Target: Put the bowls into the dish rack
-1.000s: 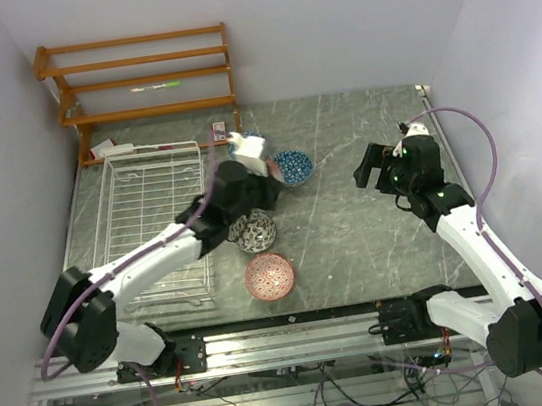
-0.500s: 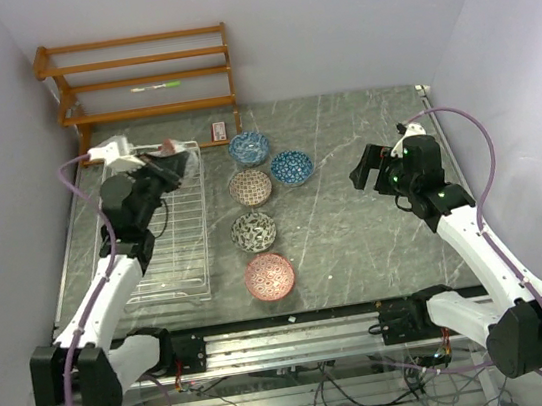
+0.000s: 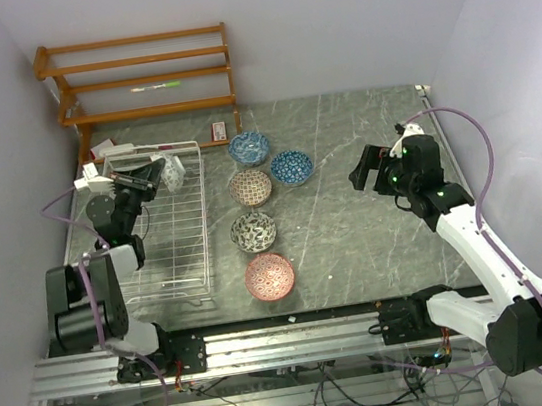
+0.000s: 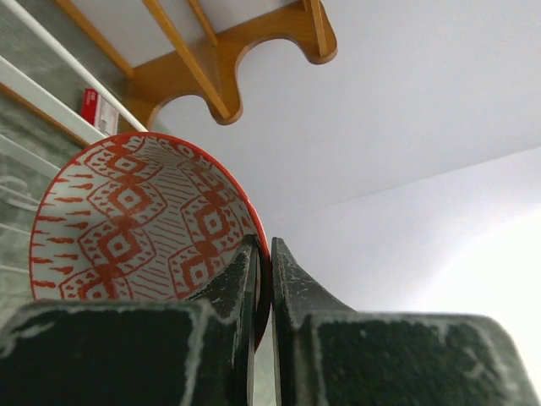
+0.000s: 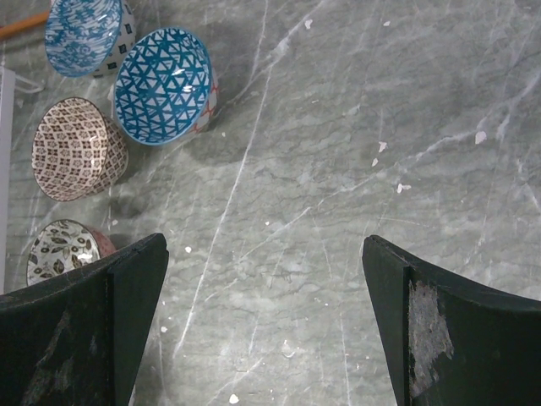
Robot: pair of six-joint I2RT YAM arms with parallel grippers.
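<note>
Left fingers (image 4: pixel 241 279) pinch the red bowl (image 4: pixel 135 228) over the rack (image 3: pixel 181 246), ten o'clock; next, probably lower and release; right fingers (image 5: pixel 127 292) spread

left arm (image 3: pixel 113 225) folded, jaws pinched | right arm (image 3: pixel 462 232) extended, jaws wide

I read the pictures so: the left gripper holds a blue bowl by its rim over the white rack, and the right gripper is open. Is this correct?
Not quite. The bowl in the left gripper is red-patterned, not blue; the left wrist view shows it clearly. The rest stands: it is held by its rim over the white rack, and the right gripper is open.
</note>
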